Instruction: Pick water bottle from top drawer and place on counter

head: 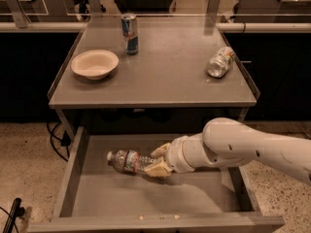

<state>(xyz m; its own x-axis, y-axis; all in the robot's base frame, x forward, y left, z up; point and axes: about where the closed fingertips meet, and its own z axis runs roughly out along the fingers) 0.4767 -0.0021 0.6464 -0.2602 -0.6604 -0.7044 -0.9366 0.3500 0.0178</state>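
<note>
1. The gripper (159,160) is inside the drawer (73,178), and its fingers grip the bottle (127,161) from both sides.
2. The bottle is over the drawer floor, cap to the left, below the counter (165,76).

Two clear plastic bottles are in view. One water bottle (127,161) is in the top drawer (73,178), toward ten o'clock from its middle. One stubbier bottle (219,63) lies at three o'clock on the counter (170,81). One drink can (129,33) stands at eleven o'clock there, and one pale bowl (95,64) sits at nine. There is one drawer and one counter. One arm (243,147) carries one gripper (158,161) near the drawer's middle, its two fingers clamped on the water bottle.
</note>
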